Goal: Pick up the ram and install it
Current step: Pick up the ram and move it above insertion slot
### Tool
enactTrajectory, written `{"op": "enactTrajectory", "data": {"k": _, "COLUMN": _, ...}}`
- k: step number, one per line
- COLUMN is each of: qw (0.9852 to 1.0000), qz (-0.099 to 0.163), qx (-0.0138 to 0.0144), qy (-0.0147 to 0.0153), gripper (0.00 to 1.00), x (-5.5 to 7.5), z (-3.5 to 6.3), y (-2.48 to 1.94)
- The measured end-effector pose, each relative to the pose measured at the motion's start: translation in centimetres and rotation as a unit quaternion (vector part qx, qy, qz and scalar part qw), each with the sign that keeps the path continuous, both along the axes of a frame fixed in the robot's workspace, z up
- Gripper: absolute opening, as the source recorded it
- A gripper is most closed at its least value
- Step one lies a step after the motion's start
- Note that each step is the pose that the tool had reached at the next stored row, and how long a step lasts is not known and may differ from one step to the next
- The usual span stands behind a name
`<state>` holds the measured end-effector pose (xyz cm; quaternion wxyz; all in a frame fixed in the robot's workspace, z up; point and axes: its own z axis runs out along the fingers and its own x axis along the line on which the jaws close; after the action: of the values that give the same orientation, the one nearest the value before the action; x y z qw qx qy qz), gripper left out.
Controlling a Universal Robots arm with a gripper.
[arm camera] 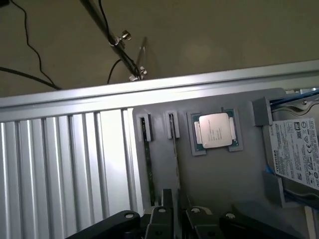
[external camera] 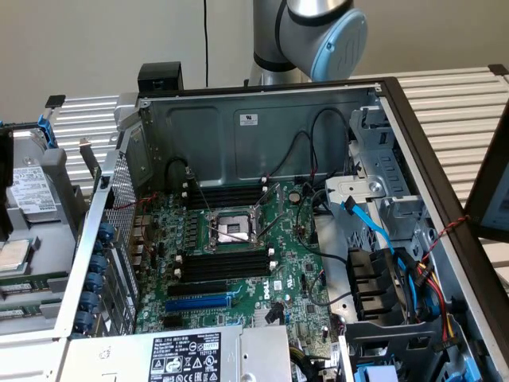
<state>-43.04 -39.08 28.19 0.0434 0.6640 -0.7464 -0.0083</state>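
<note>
Claw [arm camera: 175,198]: hung right over gray tray [arm camera: 209,174] in wrist view, at one end of ram. Open or closed on it: couldn't tell.
Ram [arm camera: 176,159]: thin dark-green stick, stood on edge in a narrow groove of tray, far end tucked in a gray clip. Not yet in the PC.
2nd stick [arm camera: 150,169]: same sort, on edge in next groove, just beside ram and parallel to it.
CPU [arm camera: 215,130]: silver-lidded chip, lay flat in its own recess of tray, near ram on the side away from 2nd stick.
Hard drive [arm camera: 296,154]: white label, in tray past CPU, blue cables beside it.
Surface [arm camera: 60,164]: ribbed aluminium slats, carried tray.
PC case [external camera: 262,119]: open, on its side in exterior view; tray sat off to exterior view's left of it.
Motherboard [external camera: 294,263]: green; black mem slots [external camera: 227,264] w/ white end clips flanked CPU socket [external camera: 229,231]; blue slot [external camera: 199,302] nearer camera.
Arm [external camera: 318,32]: gray w/ blue cap, behind case.
</note>
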Motion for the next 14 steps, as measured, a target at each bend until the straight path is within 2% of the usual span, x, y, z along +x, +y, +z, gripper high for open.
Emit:
{"op": "enactTrajectory", "data": {"k": 8, "qw": 0.9997, "qz": 0.023, "qx": 0.0000, "qy": 0.0065, "gripper": 0.19, "x": -0.04, "z": -0.82, "y": -0.24}}
{"op": "enactTrajectory", "data": {"k": 14, "qw": 0.9990, "qz": 0.043, "qx": -0.0009, "qy": 0.0068, "gripper": 0.19, "x": -0.04, "z": -1.09, "y": -0.33}}
